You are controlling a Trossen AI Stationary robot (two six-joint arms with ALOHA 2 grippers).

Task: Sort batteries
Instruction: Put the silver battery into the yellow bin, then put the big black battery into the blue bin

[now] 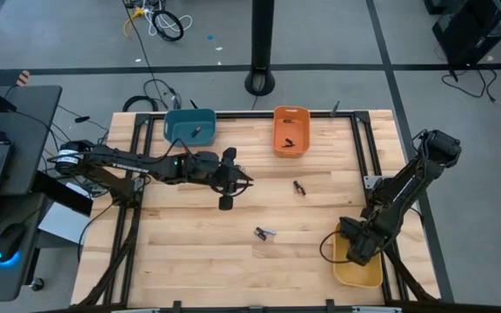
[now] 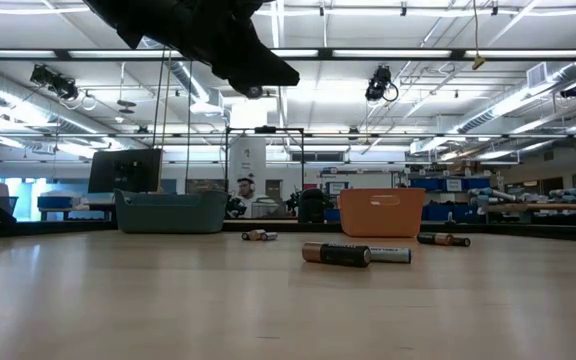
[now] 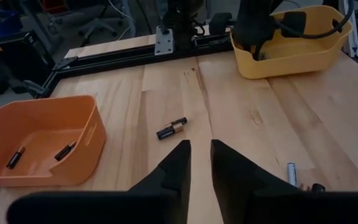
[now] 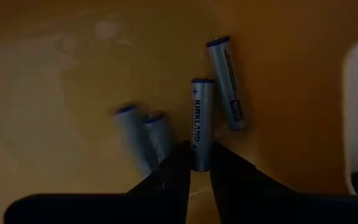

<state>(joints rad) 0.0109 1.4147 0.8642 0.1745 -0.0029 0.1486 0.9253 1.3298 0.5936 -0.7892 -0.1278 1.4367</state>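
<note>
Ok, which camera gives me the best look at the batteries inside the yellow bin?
The right wrist view: it looks straight into the yellow bin and shows four silvery batteries, one between the right gripper fingers. The high view shows only the bin under that arm. The left wrist view sees its outer wall. The low view misses it.

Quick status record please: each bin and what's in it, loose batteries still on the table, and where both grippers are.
teal bin: one battery
orange bin: three dark batteries
yellow bin: four silvery batteries
loose batteries: at least six on the table in the low view, lying in three groups
left gripper: above mid-table, fingers slightly apart, nothing between them
right gripper: down inside the yellow bin, at the silvery batteries
</note>
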